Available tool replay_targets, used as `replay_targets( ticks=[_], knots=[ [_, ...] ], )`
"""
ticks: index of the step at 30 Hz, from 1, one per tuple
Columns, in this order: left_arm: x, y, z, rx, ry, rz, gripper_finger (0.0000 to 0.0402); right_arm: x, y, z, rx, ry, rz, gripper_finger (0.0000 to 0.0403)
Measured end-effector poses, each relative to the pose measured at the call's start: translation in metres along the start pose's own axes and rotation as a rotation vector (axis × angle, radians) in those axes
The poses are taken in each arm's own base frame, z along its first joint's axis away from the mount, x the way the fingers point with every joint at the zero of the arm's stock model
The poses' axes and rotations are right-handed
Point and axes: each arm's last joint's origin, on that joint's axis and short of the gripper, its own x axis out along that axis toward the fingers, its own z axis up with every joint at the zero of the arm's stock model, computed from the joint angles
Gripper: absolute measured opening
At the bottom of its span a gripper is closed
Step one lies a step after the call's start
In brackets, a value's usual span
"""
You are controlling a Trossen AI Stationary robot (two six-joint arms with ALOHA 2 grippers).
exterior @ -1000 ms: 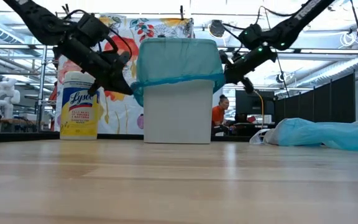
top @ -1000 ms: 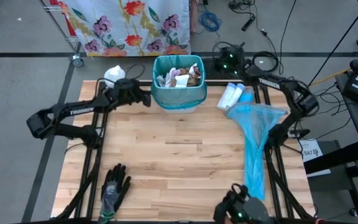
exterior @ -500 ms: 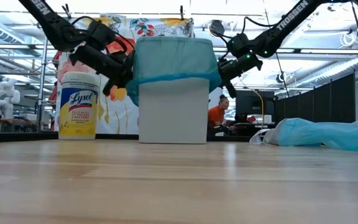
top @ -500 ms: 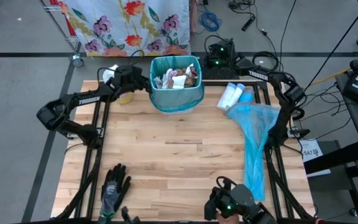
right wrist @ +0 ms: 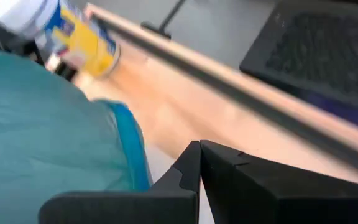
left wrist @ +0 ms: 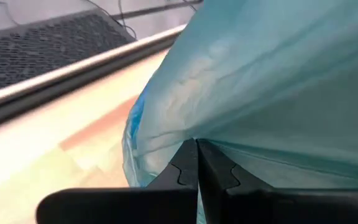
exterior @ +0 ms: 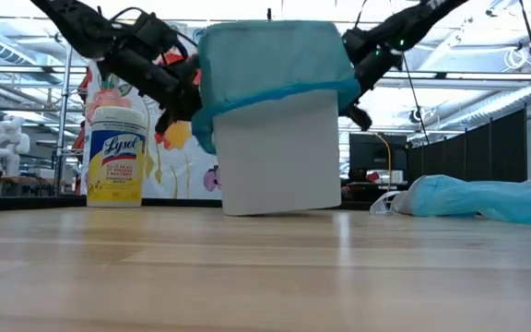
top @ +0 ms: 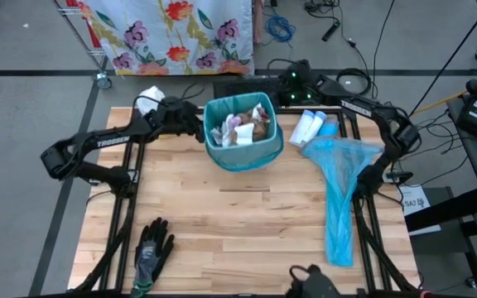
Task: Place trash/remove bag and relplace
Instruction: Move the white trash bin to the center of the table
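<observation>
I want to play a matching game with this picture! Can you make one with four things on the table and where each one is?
Things:
1. bin
2. work glove
3. wipes tub
4. spare blue bag

Places:
A. lying flat along the table's right side
B. at the table's near left corner
C. between the two arms, full of trash
D. behind the left arm, standing upright

Pairs: 1-C, 2-B, 3-D, 4-A

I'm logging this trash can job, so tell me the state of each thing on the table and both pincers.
Trash can: lined, full of trash, tilted.
Blue liner: over the can's rim.
Left pincer: shut, at the can's left rim.
Right pincer: shut, at the can's right rim.
Spare blue bag: lying flat, unopened.
Wipes canister: upright.
Work glove: lying flat.
</observation>
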Motion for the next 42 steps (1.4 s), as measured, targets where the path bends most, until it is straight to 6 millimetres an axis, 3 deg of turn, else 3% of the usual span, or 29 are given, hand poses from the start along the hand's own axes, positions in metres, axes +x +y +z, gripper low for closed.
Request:
replay_targets(
  ticks=[5, 11, 16, 21, 27, 35, 38, 42],
  knots=[
    [-0.016, -0.022, -0.005, 0.033, 0.035, -0.035, 0.0, -0.015, 0.031, -0.022, -0.014, 0.103, -0.009, 0.0],
    [-0.03, -0.049, -0.02, 0.065, 0.113, -0.082, 0.0, -0.028, 0.07, -0.058, -0.034, 0.196, -0.144, 0.0],
    [-0.038, -0.068, -0.037, 0.06, 0.207, -0.081, 0.0, -0.041, 0.091, -0.078, -0.017, 0.202, -0.233, 0.0],
    [-0.052, -0.072, -0.05, 0.106, 0.238, 0.081, 0.0, -0.064, 0.095, -0.09, 0.009, 0.166, -0.376, 0.0],
    [-0.073, -0.065, -0.057, 0.153, 0.27, 0.241, 0.0, -0.106, 0.12, -0.115, 0.077, 0.087, -0.354, 0.0],
    [-0.104, -0.065, -0.053, 0.175, 0.196, 0.22, 0.0, -0.167, 0.166, -0.202, 0.159, 0.019, -0.302, 0.0],
    [-0.111, -0.066, -0.052, 0.228, 0.173, 0.18, 0.0, -0.174, 0.187, -0.239, 0.164, -0.005, -0.221, 0.0],
    [-0.108, -0.072, -0.049, 0.29, 0.164, 0.047, 0.0, -0.165, 0.216, -0.283, 0.118, -0.003, -0.115, 0.0]
  ],
)
